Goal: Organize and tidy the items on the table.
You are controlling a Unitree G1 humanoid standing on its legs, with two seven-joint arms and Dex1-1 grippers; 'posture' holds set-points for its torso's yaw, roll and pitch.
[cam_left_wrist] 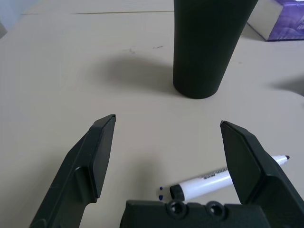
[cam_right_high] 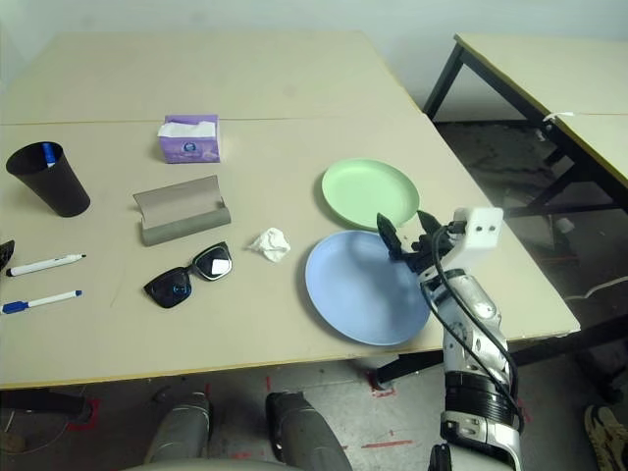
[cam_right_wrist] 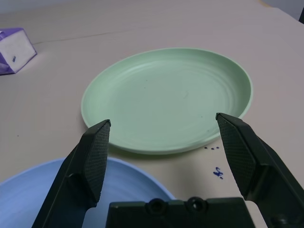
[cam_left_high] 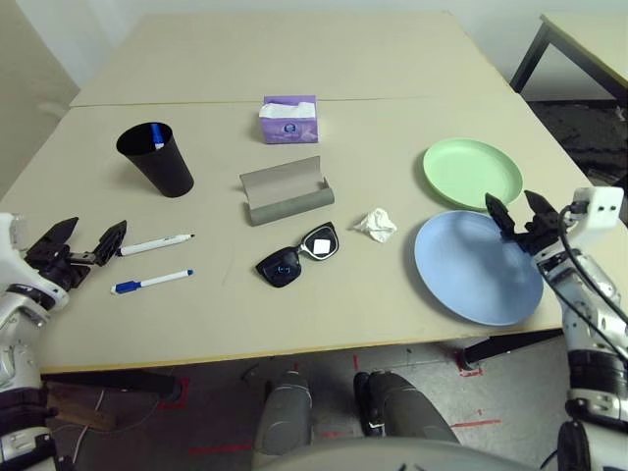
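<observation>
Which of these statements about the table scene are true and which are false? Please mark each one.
1. The glasses case lies open. True.
2. The sunglasses are inside the case. False: they lie on the table, in front of the case.
3. A blue-capped pen stands in the cup. True.
4. The right tool grips the green plate. False: it is open and hovers over the far edge of the blue plate.
5. The tissue lies on the blue plate. False: it lies on the table, between the sunglasses and the plates.
6. The left tool is open near the black-tipped pen. True.
</observation>
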